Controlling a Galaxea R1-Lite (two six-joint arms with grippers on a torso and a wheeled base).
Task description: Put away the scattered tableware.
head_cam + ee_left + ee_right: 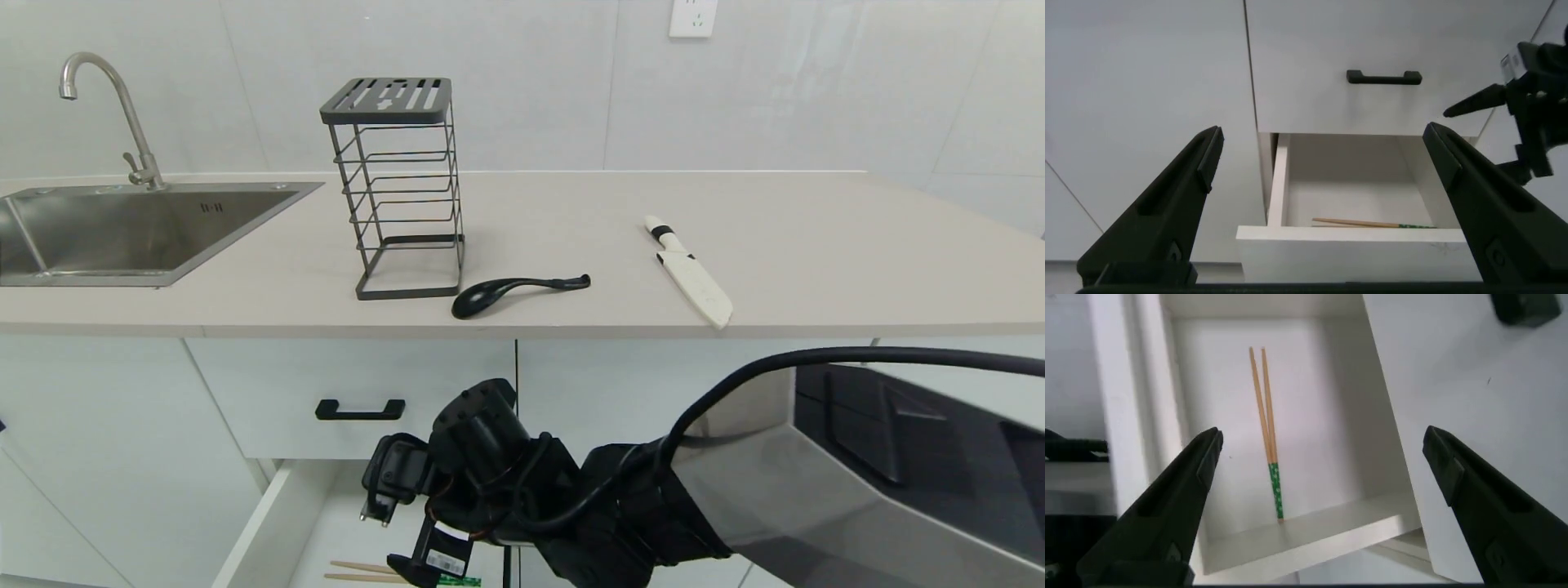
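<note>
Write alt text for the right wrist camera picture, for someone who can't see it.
Two wooden chopsticks with green tips lie side by side in an open white drawer. The right gripper hangs above it, black fingers spread wide.

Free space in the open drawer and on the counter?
Drawer: bare floor both sides of the chopsticks, out to its walls. Counter: open between spoon and knife, and between rack and sink. Tight where spoon nears rack base.
</note>
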